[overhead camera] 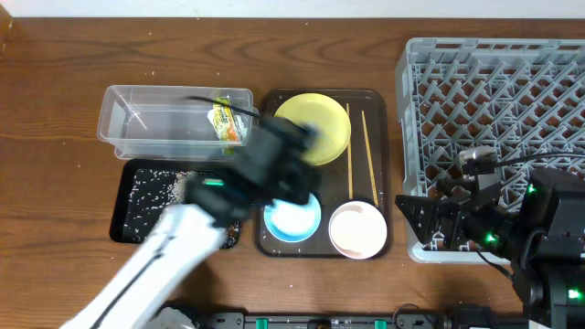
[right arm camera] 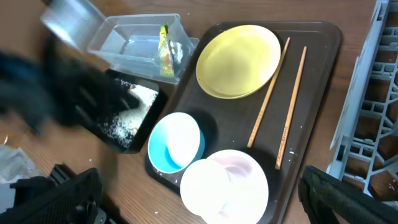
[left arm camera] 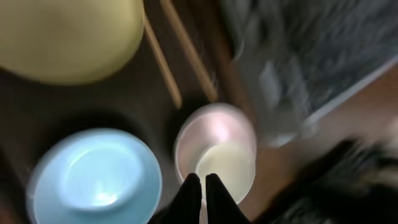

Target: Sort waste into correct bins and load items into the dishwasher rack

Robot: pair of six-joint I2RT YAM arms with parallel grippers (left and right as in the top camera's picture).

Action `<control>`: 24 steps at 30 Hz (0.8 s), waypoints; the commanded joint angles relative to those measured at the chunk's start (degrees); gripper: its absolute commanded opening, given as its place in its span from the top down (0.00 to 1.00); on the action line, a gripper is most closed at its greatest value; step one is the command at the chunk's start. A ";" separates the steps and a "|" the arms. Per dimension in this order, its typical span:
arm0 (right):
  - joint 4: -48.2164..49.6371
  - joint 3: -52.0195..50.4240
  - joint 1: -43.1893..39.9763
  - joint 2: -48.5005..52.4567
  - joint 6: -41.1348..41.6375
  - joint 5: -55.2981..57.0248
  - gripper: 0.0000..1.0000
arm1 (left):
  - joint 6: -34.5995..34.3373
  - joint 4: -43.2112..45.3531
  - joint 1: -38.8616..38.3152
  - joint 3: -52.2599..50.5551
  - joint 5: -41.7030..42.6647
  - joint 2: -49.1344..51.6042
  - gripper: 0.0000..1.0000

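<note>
The green-and-orange wrapper point(overhead camera: 228, 121) lies in the clear tub point(overhead camera: 137, 128). White rice scraps lie in the black tray point(overhead camera: 137, 196). On the brown tray sit the yellow plate point(overhead camera: 315, 128), two chopsticks point(overhead camera: 350, 151), the light blue bowl point(overhead camera: 294, 219) and the pinkish-white bowl point(overhead camera: 358, 230). My left gripper point(left arm camera: 199, 186) is shut and empty, blurred, above the tray between the yellow plate and the blue bowl point(left arm camera: 93, 177). My right gripper point(right arm camera: 199, 202) is wide open and empty near the tray's front right, by the grey rack point(overhead camera: 498, 119).
The brown serving tray point(overhead camera: 375, 105) lies between the bins and the rack. My left arm point(overhead camera: 164, 256) crosses over the black tray from the front left. The right arm's body point(overhead camera: 539, 238) covers the rack's front right corner.
</note>
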 commanded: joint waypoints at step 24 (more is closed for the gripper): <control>1.14 0.94 -0.48 -0.02 0.81 -0.11 0.01 | -0.55 3.89 -20.57 -6.05 -16.76 18.86 0.56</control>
